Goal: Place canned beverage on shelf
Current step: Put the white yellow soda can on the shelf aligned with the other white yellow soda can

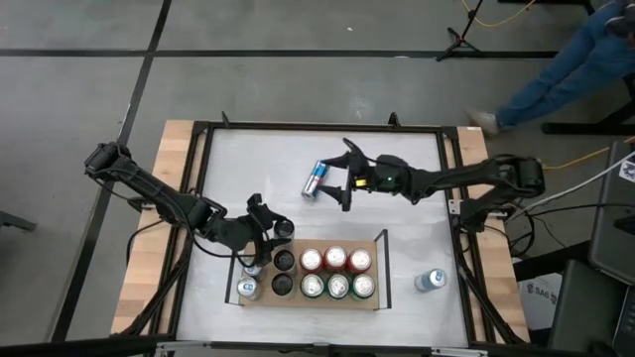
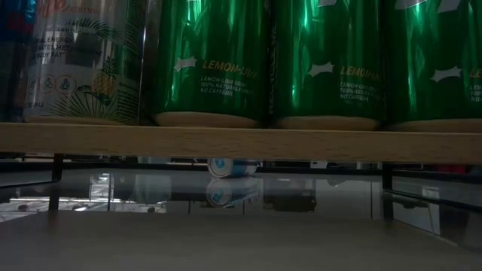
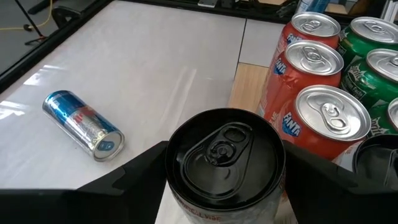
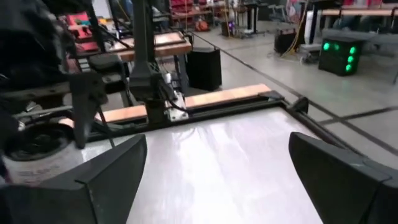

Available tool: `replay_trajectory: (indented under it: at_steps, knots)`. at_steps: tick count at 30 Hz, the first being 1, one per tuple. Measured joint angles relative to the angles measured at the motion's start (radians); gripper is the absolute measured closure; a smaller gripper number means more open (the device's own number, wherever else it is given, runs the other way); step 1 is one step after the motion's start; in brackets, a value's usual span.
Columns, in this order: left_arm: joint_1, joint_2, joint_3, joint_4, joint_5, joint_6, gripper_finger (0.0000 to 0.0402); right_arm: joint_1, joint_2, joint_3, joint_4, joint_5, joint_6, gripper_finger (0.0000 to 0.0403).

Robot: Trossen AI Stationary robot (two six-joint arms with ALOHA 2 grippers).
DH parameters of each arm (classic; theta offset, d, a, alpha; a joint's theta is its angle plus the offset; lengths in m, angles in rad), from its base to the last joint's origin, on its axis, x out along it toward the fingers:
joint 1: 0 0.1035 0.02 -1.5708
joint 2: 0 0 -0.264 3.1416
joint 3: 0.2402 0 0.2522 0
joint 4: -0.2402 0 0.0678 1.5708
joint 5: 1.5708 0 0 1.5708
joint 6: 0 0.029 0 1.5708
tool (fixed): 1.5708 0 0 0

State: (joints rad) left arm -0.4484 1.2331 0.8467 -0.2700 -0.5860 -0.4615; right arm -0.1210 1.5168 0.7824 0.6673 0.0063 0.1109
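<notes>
The shelf [image 1: 327, 301] is a light wooden board [image 3: 249, 87] near the table's front, with red, green, black and silver cans standing on it. At its far left corner my left gripper [image 1: 270, 234] is closed around a black can [image 3: 224, 158] with its top up. A blue-and-silver can [image 1: 315, 180] lies on its side on the white tabletop mid-table, also seen in the left wrist view [image 3: 84, 124]. My right gripper [image 1: 344, 177] hangs open just right of that can and touches nothing. The right wrist view shows only bare tabletop between its fingers [image 4: 217, 144]. My left gripper has the black can between its two fingers, one on each side of the can's wall just below the rim [image 3: 169, 163]. No gap shows between fingers and can. The fingers come slanting down from the table's left. The can is upright; its base is hidden.
Red Fanta cans [image 3: 323, 118] and green cans [image 3: 379, 68] stand close beside the black can. In the low view the green cans [image 2: 324, 60] rest on the shelf board [image 2: 241, 143]. One can [image 1: 430, 281] lies on its side on the table right of the shelf. A person's legs [image 1: 556, 69] show beyond the far right corner.
</notes>
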Motion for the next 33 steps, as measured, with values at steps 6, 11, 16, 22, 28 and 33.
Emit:
replay_trajectory:
  at_steps: [6, 11, 16, 22, 28, 33]
  knots:
    - [0.000, 0.000, 0.000, -0.001, 0.004, 0.000, 0.0133, 0.005, 0.093, 0.094, -0.019, -0.076, 0.051, 0.0022]
    - [0.000, 0.000, 0.000, -0.001, 0.006, 0.000, 0.0132, 0.005, 0.163, 0.188, -0.076, -0.166, 0.067, 0.0022]
    - [0.000, 0.000, 0.000, -0.001, 0.006, 0.000, 0.0132, 0.005, 0.234, 0.266, -0.104, -0.222, 0.068, 0.0022]
    - [0.000, 0.000, 0.000, -0.001, 0.007, 0.001, 0.0132, 0.025, 0.293, 0.321, -0.101, -0.251, 0.067, 0.0022]
    - [0.000, 0.000, 0.000, 0.000, 0.008, 0.000, 0.0132, 0.056, 0.357, 0.354, -0.101, -0.219, 0.065, 0.0022]
    - [0.000, 0.000, 0.000, 0.001, 0.008, 0.000, 0.0132, 0.064, 0.386, 0.368, -0.102, -0.219, 0.066, 0.0022]
